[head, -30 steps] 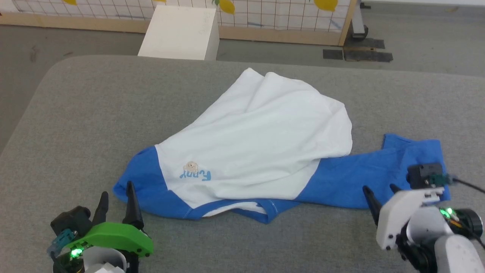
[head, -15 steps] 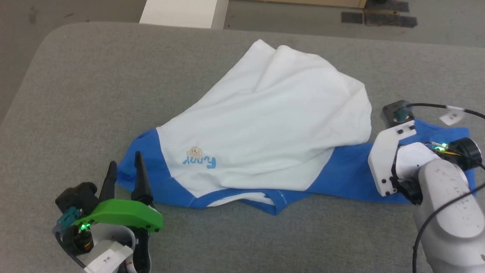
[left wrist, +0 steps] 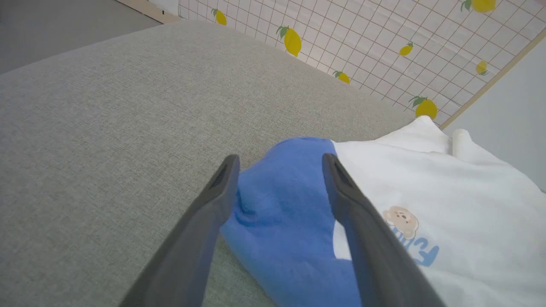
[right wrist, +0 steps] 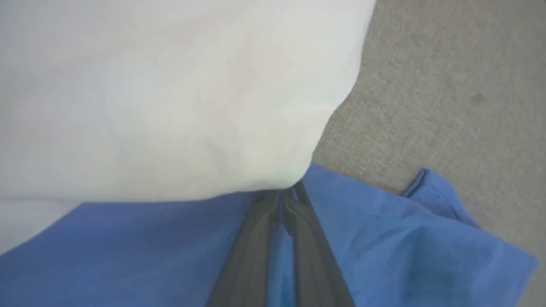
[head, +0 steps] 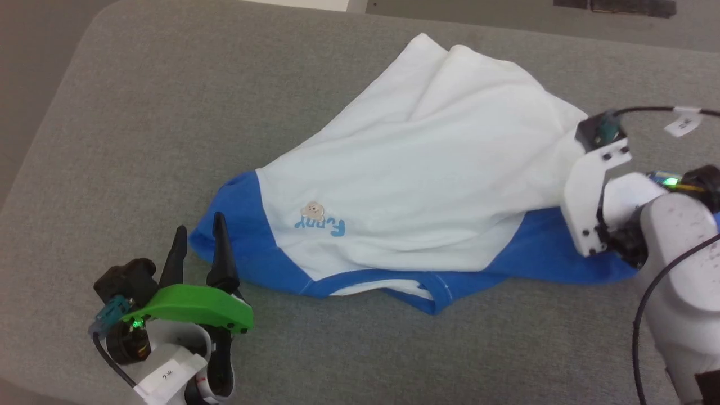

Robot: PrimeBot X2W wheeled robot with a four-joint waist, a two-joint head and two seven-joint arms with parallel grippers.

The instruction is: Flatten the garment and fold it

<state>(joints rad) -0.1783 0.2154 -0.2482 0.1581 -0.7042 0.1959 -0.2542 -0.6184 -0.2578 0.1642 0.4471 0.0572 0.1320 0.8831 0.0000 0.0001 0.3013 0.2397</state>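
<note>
The right gripper [right wrist: 286,190] is closed tight, nipping the garment [head: 422,169] at the edge of its white fold, with a blue sleeve spread beneath its fingers. The left gripper [head: 199,224] stands wide open, the other blue sleeve bunched just ahead of its fingertips on the grey table [head: 140,112].

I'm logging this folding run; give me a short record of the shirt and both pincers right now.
shirt: crumpled on the grey table, white body lapped over one blue sleeve
left pincer: open, pointing at the other blue sleeve
right pincer: shut at the white fold's edge, over blue cloth
fold: not begun
</note>
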